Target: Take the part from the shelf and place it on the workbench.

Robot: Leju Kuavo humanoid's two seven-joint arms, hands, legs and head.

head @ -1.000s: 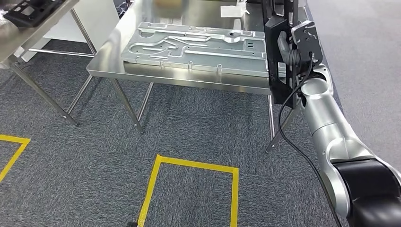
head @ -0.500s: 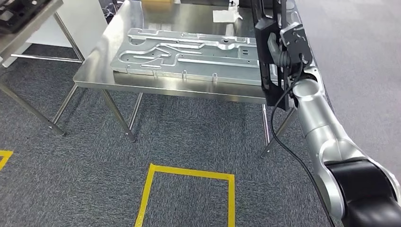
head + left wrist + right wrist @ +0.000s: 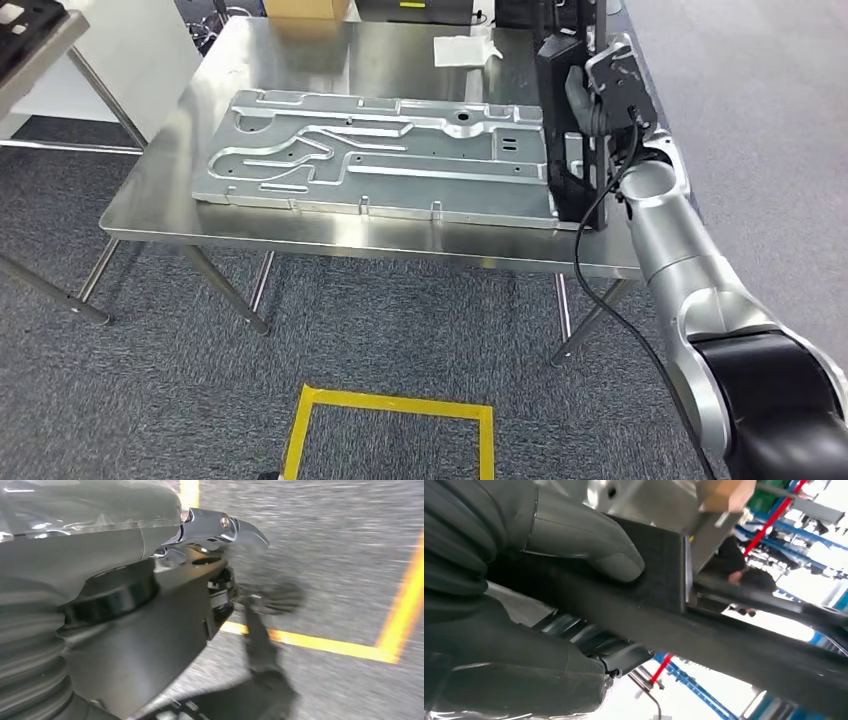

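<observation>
Carry step, near placing: right hand (image 3: 590,105) gripping black part (image 3: 562,125) upright over workbench (image 3: 400,60) right end, beside metal plate (image 3: 380,155); left hand (image 3: 100,605) fingers: cannot tell; next, lower onto bare steel, release

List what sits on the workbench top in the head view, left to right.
Large machined metal plate → white paper at the far edge → black part, upright in the right hand.

1. Walked closer to the workbench (image 3: 160,215), so the whole view shifted.
2. Right hand (image 3: 590,105) carried the black part (image 3: 562,150) further in over the workbench's right end.
</observation>
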